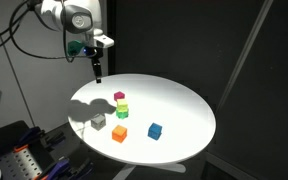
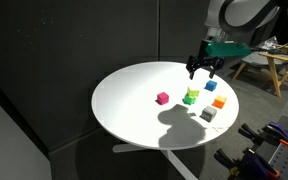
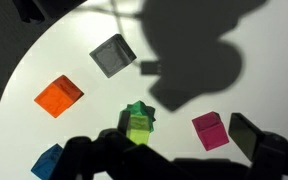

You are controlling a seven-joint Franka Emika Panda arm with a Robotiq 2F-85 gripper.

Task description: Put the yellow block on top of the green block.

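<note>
The yellow block [image 3: 138,128] sits on top of the green block [image 3: 137,108], turned a little so the green corners show around it. The stack shows in both exterior views, with yellow [image 1: 121,104] [image 2: 192,92] over green [image 1: 121,112] [image 2: 189,100]. My gripper [image 1: 97,70] [image 2: 204,68] hangs well above the white round table [image 1: 179,105], apart from the stack. In the wrist view the gripper [image 3: 169,150] is open and empty, with its dark fingers at the lower edge.
A magenta cube [image 3: 210,131] lies next to the stack. A grey cube [image 3: 112,55], an orange cube [image 3: 59,96] and a blue cube [image 3: 48,160] lie nearby. The arm's shadow falls across the table. Dark curtains surround it.
</note>
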